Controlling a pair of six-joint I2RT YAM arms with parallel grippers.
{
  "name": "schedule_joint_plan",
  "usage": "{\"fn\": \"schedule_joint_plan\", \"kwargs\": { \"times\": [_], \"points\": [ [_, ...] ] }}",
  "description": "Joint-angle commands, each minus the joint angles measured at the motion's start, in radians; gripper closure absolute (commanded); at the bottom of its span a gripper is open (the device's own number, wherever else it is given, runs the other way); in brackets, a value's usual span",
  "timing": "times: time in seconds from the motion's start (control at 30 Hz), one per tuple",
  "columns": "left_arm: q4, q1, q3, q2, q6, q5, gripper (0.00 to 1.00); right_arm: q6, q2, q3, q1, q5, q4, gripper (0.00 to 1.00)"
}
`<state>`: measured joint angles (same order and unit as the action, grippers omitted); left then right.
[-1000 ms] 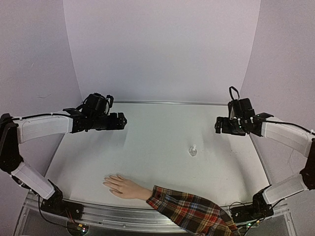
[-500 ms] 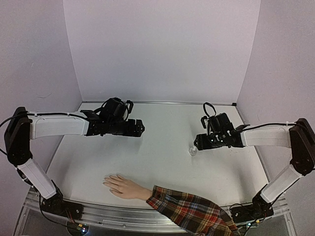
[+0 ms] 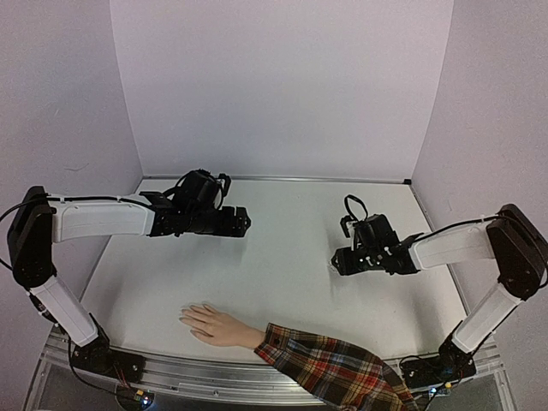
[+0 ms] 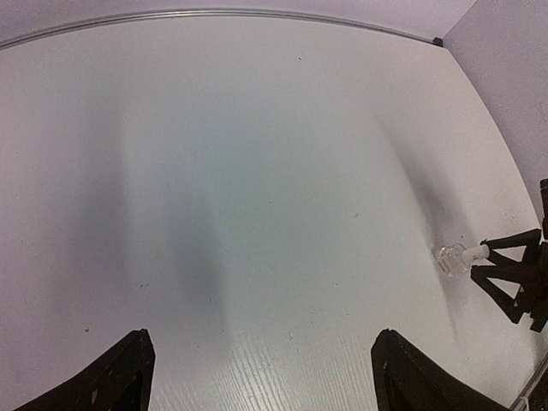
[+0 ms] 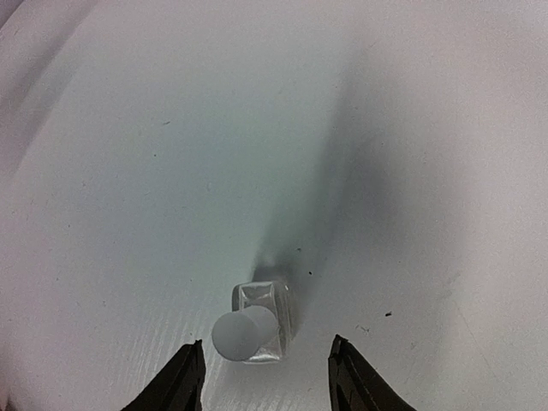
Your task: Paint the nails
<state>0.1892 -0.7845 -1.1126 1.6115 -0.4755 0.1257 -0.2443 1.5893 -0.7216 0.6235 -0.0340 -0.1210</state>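
The nails (image 3: 183, 319) on the mannequin hand (image 3: 214, 325) were seen at the table's (image 3: 282, 231) near edge, well apart from the white-capped bottle (image 5: 254, 325), judged light, slick & tippy, best gripped at its clear body by the right gripper (image 5: 265, 381), spread wide just before it; left gripper (image 4: 261, 377) wide, empty.

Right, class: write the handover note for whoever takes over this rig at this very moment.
Left gripper: open, empty, hovering above the table.
Right gripper: open, low, with the capped bottle just ahead of it, ungripped.
Mannequin hand: flat at the near edge, nails pointing left, too small to judge paint.
Done: nothing gripped yet.
To do: grasp bottle, uncap, paint nails.
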Motion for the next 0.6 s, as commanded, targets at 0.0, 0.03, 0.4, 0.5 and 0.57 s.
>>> {"fn": "schedule_joint_plan", "kwargs": {
  "times": [0.0,0.03,0.4,0.5,0.57],
  "points": [
    [-0.045,-0.001,-0.014,-0.023,-0.016,0.008,0.09,0.021,0.037,-0.003,0.037,0.077,-0.107,0.51],
    [-0.045,-0.001,-0.013,-0.026,-0.017,0.008,0.09,0.021,0.048,-0.001,0.042,0.093,-0.116,0.52],
    [-0.049,-0.001,0.018,-0.053,-0.023,0.018,0.09,-0.041,0.071,0.081,0.053,0.179,-0.215,0.48],
    [-0.053,-0.001,0.018,-0.047,-0.024,0.011,0.09,-0.032,0.089,0.096,0.053,0.155,-0.257,0.51],
    [-0.053,-0.002,0.015,-0.045,-0.023,0.004,0.09,-0.028,0.104,0.098,0.053,0.156,-0.272,0.52]
  ]
}}
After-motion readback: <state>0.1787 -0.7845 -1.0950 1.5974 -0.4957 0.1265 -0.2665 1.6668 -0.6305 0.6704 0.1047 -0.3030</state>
